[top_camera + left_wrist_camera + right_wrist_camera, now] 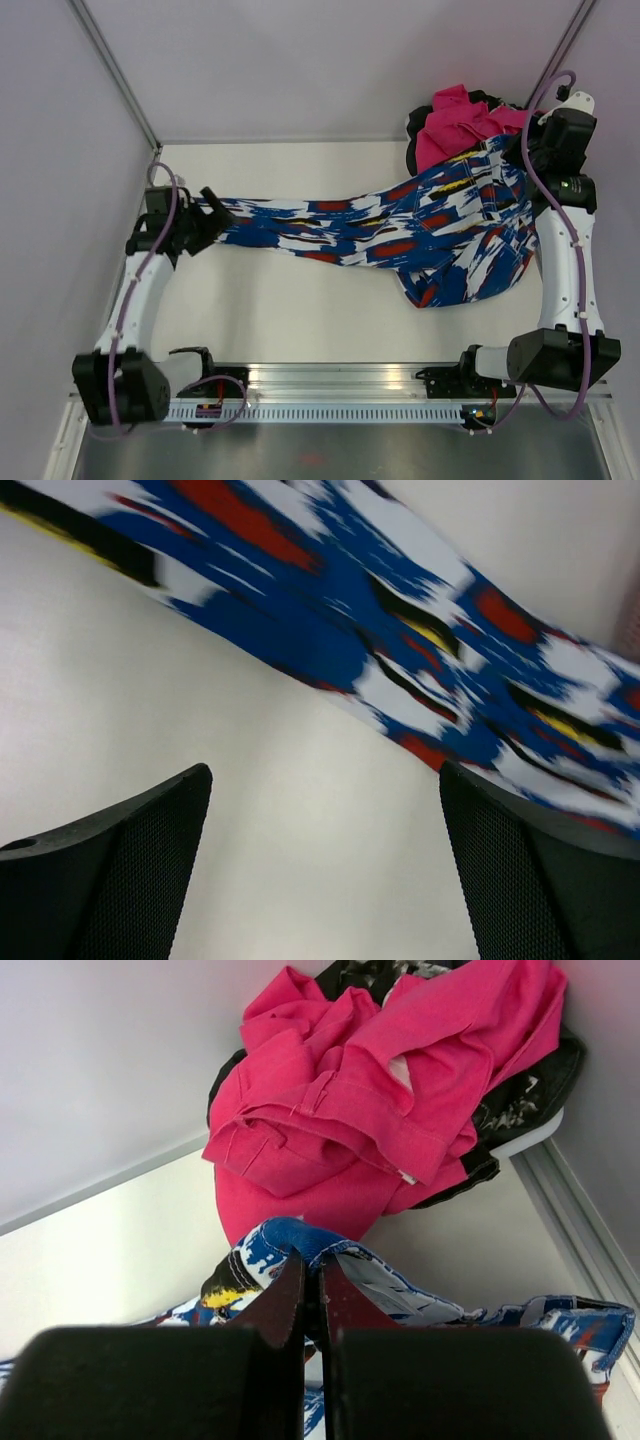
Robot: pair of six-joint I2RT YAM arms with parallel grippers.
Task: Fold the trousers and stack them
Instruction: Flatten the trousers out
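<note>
Over the white tabletop (300, 320), the right gripper (312, 1285) is clenching the royal-blue blotched soft fabric trousers (400, 225), the left gripper (325, 770) is gaping empty, needing a square hem grasp

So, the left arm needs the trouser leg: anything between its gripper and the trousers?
Nothing visible: the open left gripper sits by the trousers, only table between them. The pink garment lies in the far right corner.

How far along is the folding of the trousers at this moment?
Done: the blue fabric trousers with brush-stroke blotches are stretched out across the white table, no fold visible. In hand: the right gripper is shut on their waist end; the left gripper is open, empty, beside the leg end. Left: all folds, then stacking.
</note>
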